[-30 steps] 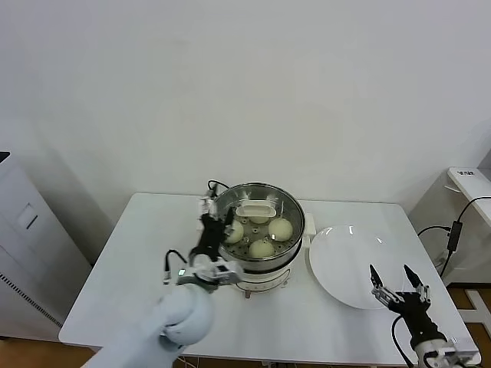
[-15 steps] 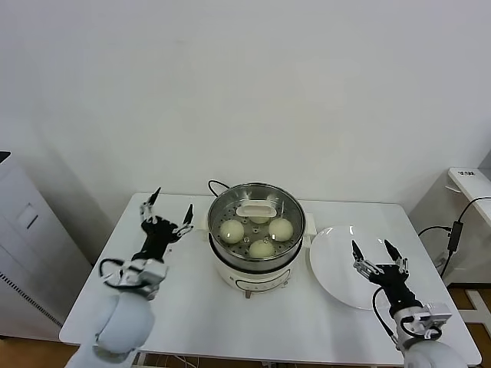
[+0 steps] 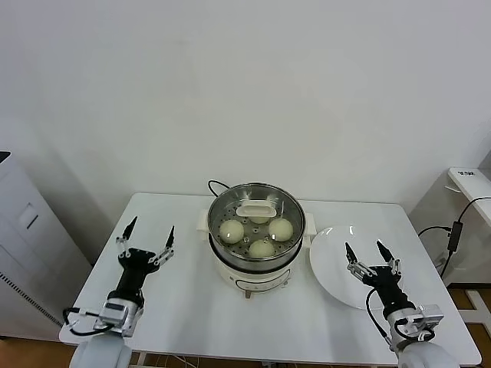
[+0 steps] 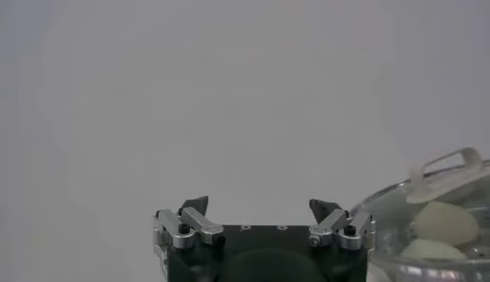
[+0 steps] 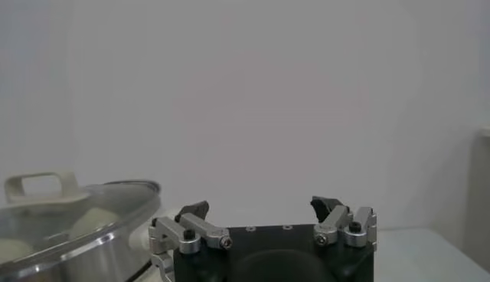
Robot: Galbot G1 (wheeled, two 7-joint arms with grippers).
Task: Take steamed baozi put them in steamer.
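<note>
The steamer (image 3: 257, 244) stood at the middle of the white surface (image 3: 192, 307), its steel basket covered by the glass lid, and three steamed baozi (image 3: 261, 249) showed plainly on its perforated floor, with a pale shape behind the cream handle of the lid (image 3: 256, 210) that was probably the fourth (I could not be sure from where I stood). The lid sat on top of the basket, handle running side to side. The buns were round, so they had no long axis to speak of; they sat domed side up, close together, none stacked. The white plate (image 3: 345, 264) just beside the steamer on the robot's right lay bare, which suggested to me the loading was done. That would explain the arms: the left gripper (image 3: 146, 242) hung over the surface well apart from the steamer, fingers spread wide and holding nothing, and the right gripper (image 3: 368, 254) hovered above the plate's near edge, likewise spread and empty, both pointing away from the robot.
</note>
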